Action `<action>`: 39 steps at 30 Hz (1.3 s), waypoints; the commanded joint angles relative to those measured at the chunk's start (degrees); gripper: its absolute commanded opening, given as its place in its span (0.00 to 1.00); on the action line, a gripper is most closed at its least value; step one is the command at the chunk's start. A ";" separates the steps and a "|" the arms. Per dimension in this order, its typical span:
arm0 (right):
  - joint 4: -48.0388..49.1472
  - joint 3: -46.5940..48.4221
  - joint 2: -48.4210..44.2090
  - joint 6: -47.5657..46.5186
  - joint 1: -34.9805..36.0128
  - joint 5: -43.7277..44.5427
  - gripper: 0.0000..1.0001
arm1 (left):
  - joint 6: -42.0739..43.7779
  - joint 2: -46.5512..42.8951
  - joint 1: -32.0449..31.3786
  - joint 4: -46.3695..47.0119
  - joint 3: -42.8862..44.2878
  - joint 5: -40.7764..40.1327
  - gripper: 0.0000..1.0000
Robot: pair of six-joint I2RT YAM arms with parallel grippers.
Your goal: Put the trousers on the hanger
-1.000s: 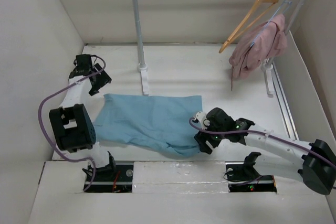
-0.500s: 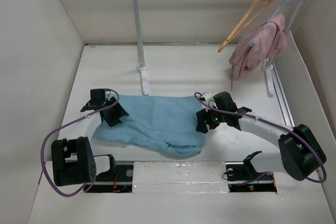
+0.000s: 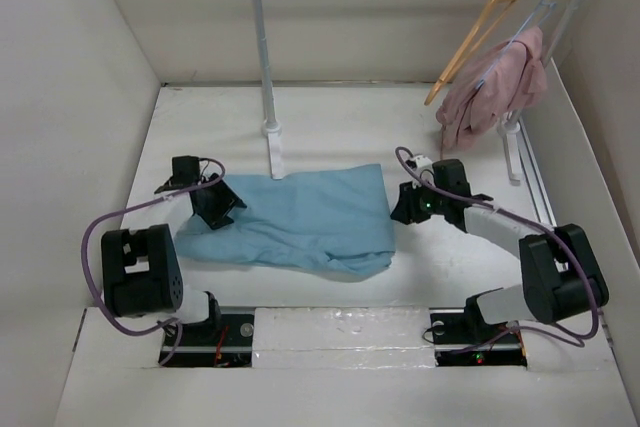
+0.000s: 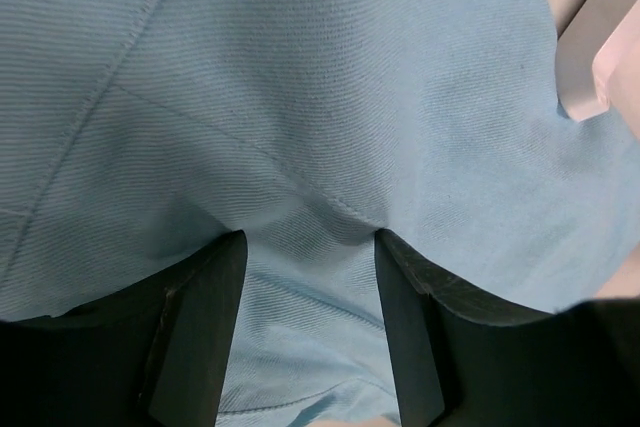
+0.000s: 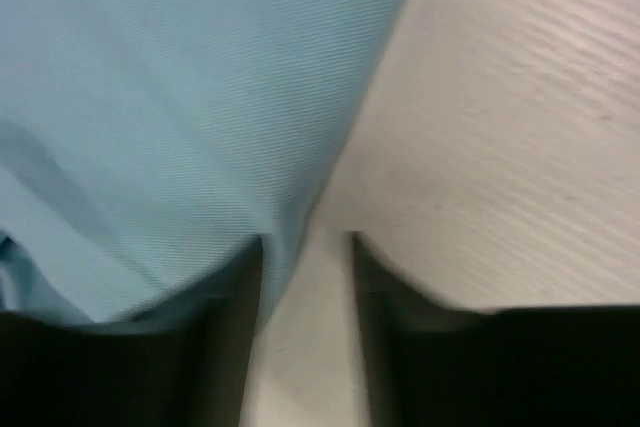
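The light blue trousers (image 3: 300,219) lie flat on the table in the middle of the top view. My left gripper (image 3: 222,207) is open and low over their left end. In the left wrist view the fabric (image 4: 330,97) fills the gap between its fingers (image 4: 205,327), gripper (image 4: 310,239). My right gripper (image 3: 403,209) is open at the trousers' right edge. In the right wrist view the cloth edge (image 5: 200,97) lies by its left finger, with bare table between the jaws, gripper (image 5: 305,242). The wooden hanger (image 3: 468,45) hangs on the rail at the back right.
A pink garment (image 3: 497,87) hangs on a wire hanger beside the wooden one. The rack's left post (image 3: 264,57) and its foot (image 3: 274,152) stand just behind the trousers. White walls close in the table on the left, back and right.
My left gripper has come from the far left down onto the trousers' left end. My right gripper has moved from their near corner to their right edge. The cloth's near right corner has shifted.
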 commanded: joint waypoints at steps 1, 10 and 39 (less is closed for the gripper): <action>-0.96 2.52 0.36 -5.85 -2.28 1.92 0.55 | 3.20 -2.88 1.01 -0.89 1.28 -7.94 0.52; -23.37 16.74 -19.48 -8.68 3.07 5.17 0.90 | 6.46 -22.84 -2.24 -10.74 13.14 -11.28 0.26; -31.03 81.38 13.55 -0.77 -15.20 17.11 0.73 | 9.62 -20.82 -33.70 -5.56 25.02 -27.36 0.00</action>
